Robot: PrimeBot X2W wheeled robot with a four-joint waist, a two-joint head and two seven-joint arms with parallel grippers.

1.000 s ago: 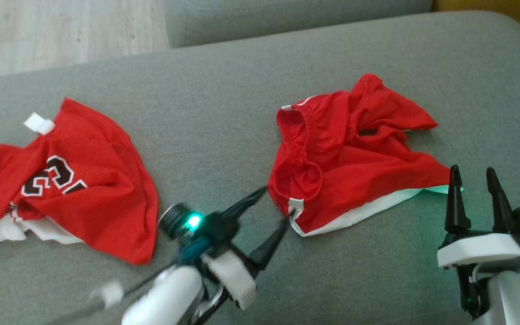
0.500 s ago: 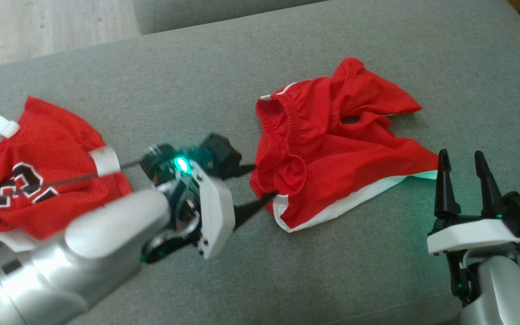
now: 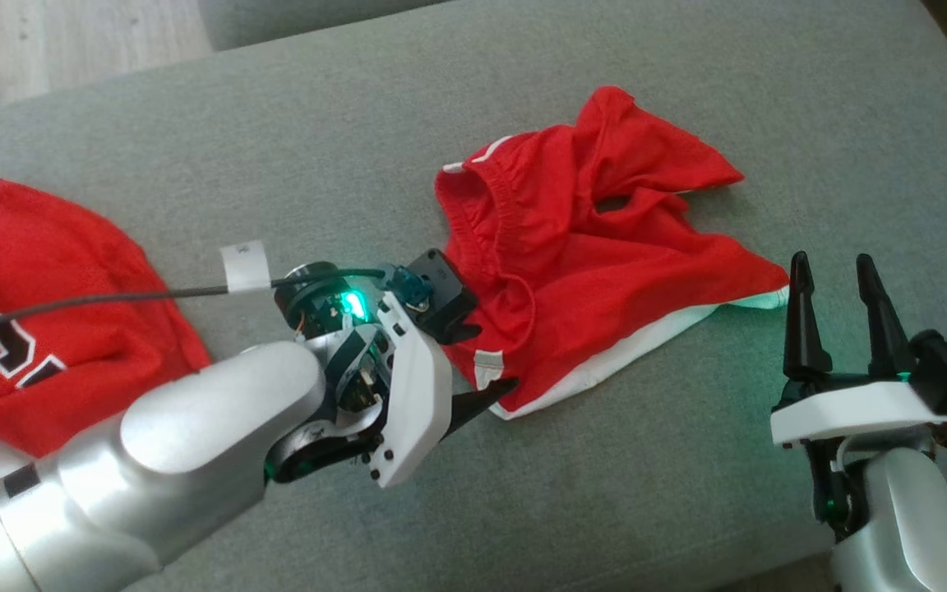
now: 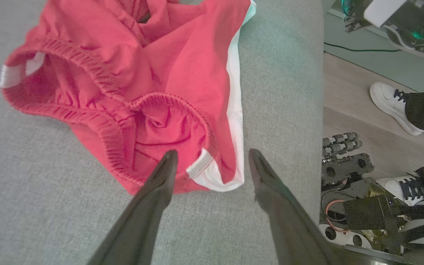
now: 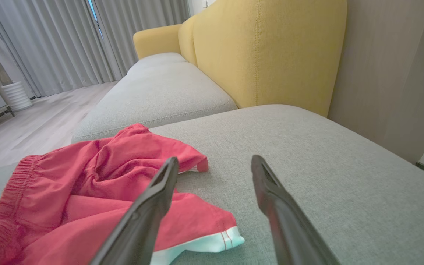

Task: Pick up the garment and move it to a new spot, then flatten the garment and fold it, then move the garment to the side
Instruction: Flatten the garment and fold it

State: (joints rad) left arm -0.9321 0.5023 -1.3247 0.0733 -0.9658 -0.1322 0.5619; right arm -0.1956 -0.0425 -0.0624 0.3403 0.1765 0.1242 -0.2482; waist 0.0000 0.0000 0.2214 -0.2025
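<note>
Left wrist view puts my left end effector [image 4: 212, 154] with its fingers spread wide apart, straddling the near corner of the red shorts [image 4: 153, 66], which lie crumpled on the grey sofa cushion [image 4: 42, 191]. One fingertip sits over the gathered waistband [image 4: 98, 73], the other over bare cushion just beside the white side stripe [image 4: 233, 92]; nothing is gripped. My right end effector [image 3: 831, 263] is equally wide apart and empty, near the leg hem but clear of it.

My worry is the pinch. The cloth is doubled here. If I close as I stand, I may catch just the small white tab [image 4: 201, 165] or a single layer, and the shorts would hang twisted and be harder to flatten. Pressing too low, my fingertips could also snag the cushion weave. A lift from one corner alone could drag the rest across the sofa. The red jersey [image 3: 54, 288], well off to my left, limits where a new spot can be without overlap.

As for containers, the nearest thing to one is the open waistband, which holds only its own bunched cloth; the shorts rest straight on the cushion.
</note>
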